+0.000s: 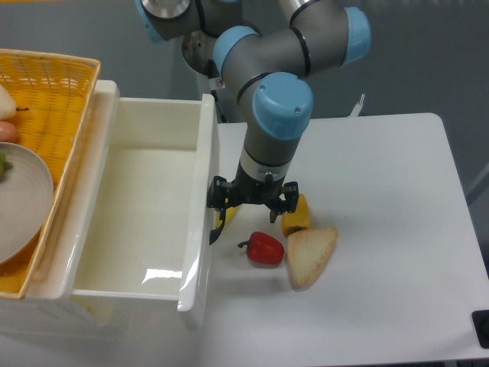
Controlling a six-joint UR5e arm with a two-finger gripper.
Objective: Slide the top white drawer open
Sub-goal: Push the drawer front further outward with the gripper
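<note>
Glossy white, the top white drawer point(145, 206) pulled well out from the cabinet at the desk's point(382, 191) left edge, open tray upward, long axis running toward the near edge, front panel facing right. Black handle point(215, 225) on that panel, with the pincer point(253, 200) hard against it; its fingers are spread. Red pepper point(264, 248), yellow pepper point(296, 215), bread slice point(309, 254) just right of the panel. Yellow wicker basket point(53, 92) atop the cabinet.

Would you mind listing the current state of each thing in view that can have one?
top white drawer: pulled well out, nothing visible inside
gripper: by the drawer's black handle; open
yellow wicker basket: on the cabinet, holding a plate
red pepper: lying on the table
bread slice: flat on the table
</note>
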